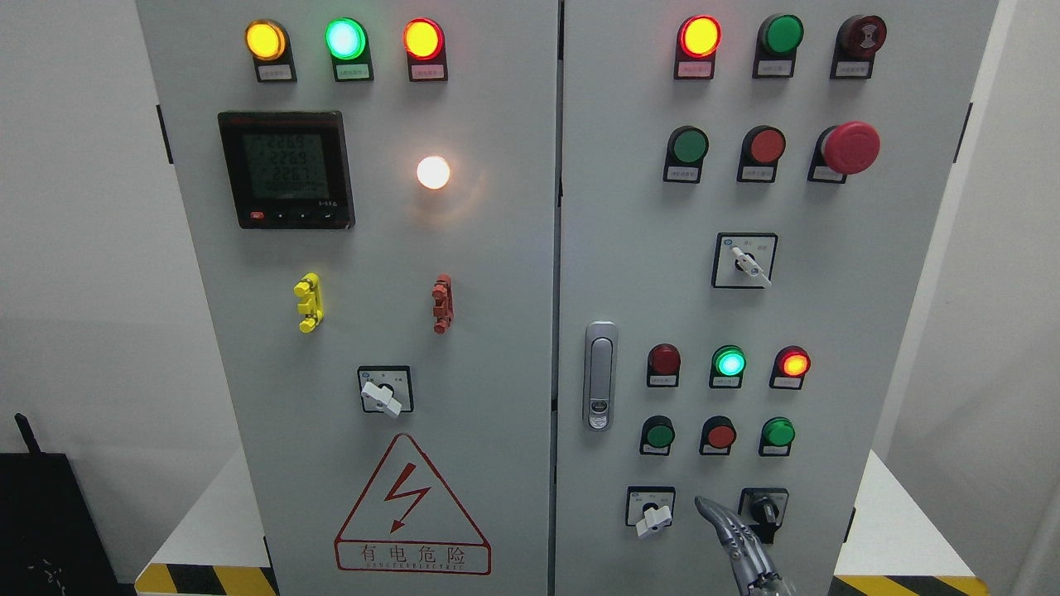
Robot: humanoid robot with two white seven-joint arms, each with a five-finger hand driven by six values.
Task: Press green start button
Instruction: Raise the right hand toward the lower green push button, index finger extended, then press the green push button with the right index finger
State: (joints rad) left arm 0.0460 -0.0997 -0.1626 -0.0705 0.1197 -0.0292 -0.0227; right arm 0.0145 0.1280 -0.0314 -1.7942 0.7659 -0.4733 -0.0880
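One robot finger (729, 526) pokes up from the bottom, right side, holding nothing; I cannot tell how open the right hand is. Green buttons (660, 434) sit above, beside a red button (719, 434). It could hit red by mistake.

Grey cabinet (497, 331) carries green button (660, 434), red button (720, 435), and red-bordered warning triangle (411, 507).
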